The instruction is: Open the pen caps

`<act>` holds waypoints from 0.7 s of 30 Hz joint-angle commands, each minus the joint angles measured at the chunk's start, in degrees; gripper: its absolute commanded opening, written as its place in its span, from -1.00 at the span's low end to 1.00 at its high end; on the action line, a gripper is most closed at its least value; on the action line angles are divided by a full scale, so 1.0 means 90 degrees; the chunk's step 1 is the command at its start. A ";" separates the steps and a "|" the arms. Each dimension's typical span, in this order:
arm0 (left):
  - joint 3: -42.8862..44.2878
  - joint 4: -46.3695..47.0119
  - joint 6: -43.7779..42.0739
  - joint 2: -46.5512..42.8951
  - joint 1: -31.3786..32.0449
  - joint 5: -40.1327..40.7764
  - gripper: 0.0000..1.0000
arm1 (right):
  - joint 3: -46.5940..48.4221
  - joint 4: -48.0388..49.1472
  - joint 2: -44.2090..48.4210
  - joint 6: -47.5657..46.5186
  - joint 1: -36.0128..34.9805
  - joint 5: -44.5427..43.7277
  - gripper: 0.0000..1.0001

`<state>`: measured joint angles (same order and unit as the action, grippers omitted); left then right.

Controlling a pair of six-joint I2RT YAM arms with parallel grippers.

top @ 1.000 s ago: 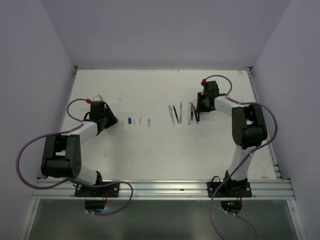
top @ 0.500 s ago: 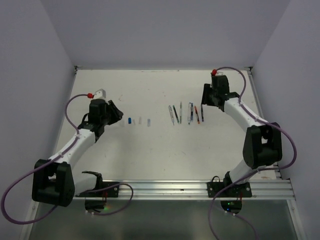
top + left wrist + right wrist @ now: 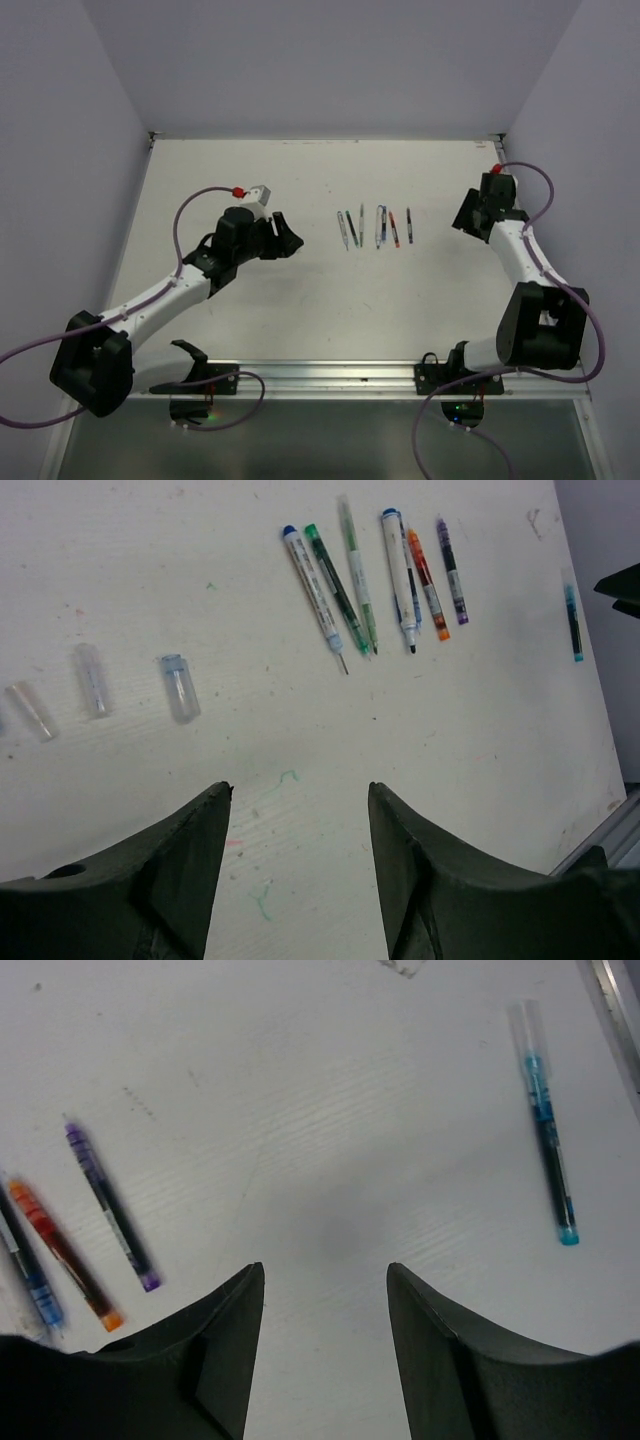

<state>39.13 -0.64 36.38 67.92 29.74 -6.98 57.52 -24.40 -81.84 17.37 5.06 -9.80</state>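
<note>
1. Starting from above: finds the left gripper (image 3: 284,236) swung inward over the row of pen caps (image 3: 180,687), open to view 1 second ago and now hidden from this camera. Finds the right gripper (image 3: 463,217) drawn back toward the right edge of the tabletop (image 3: 300,180), well apart from the pens (image 3: 379,226) after hanging right over them. Counts 7 pens in the row, the rightmost now clear of that gripper.
2. Looking through the left wrist: shows the fingers (image 3: 185,880) spread apart, nothing between them, over bare tabletop. Places at least 3 loose caps to the left, each lying separate, and 7 pens ahead with tips bared. Places a teal pen (image 3: 572,615) off alone at the right.
3. Looking through the right wrist: shows fingers (image 3: 215,1360) likewise apart and empty. Places the teal pen to the right, a purple pen (image 3: 108,1210) and an orange pen (image 3: 62,1250) to the left. Cannot tell whether the teal pen's clear end is a cap.
4. Judging from both pairs widening and both arms shifting: suggests 1 more pen and its cap just set down. Probably leaves only the teal pen to open, if capped at all.
</note>
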 commanded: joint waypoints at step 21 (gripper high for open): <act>0.0905 0.0199 -0.0341 0.0735 0.0143 -0.0914 0.34 | -0.0385 0.0387 -0.0378 -0.0064 0.1459 -0.0786 0.36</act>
<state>45.19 0.67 34.76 74.56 30.57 -13.37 53.76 -23.59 -84.53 17.28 16.91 -14.79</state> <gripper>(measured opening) 0.669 0.681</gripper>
